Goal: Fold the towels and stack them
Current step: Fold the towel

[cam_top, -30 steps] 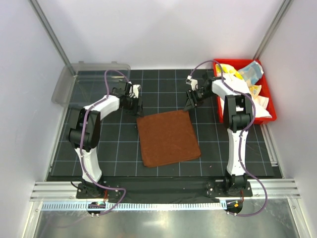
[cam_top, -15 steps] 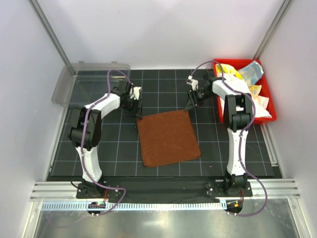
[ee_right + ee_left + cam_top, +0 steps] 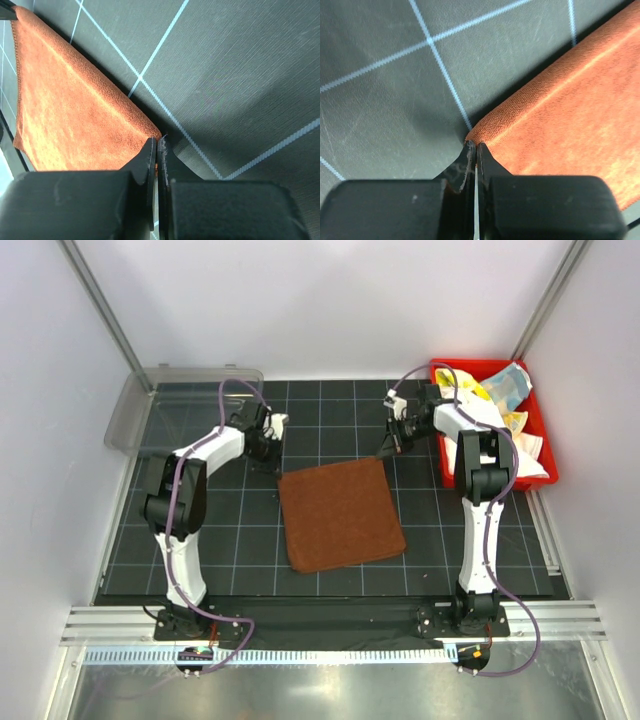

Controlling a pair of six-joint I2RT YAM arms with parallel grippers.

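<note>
Left claw [image 3: 474,148], right claw [image 3: 159,144] each pinched shut on far corner of fuzzy rust-brown towel [image 3: 340,515], lying flat, squarish.

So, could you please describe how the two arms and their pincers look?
The left arm and right arm have white tubular links, black joints and a trailing purple cable. The left pincer and right pincer each have two flat black fingers on a blocky black body.

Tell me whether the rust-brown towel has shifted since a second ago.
Hardly: the rust-brown towel is still in nearly the same spot.
</note>
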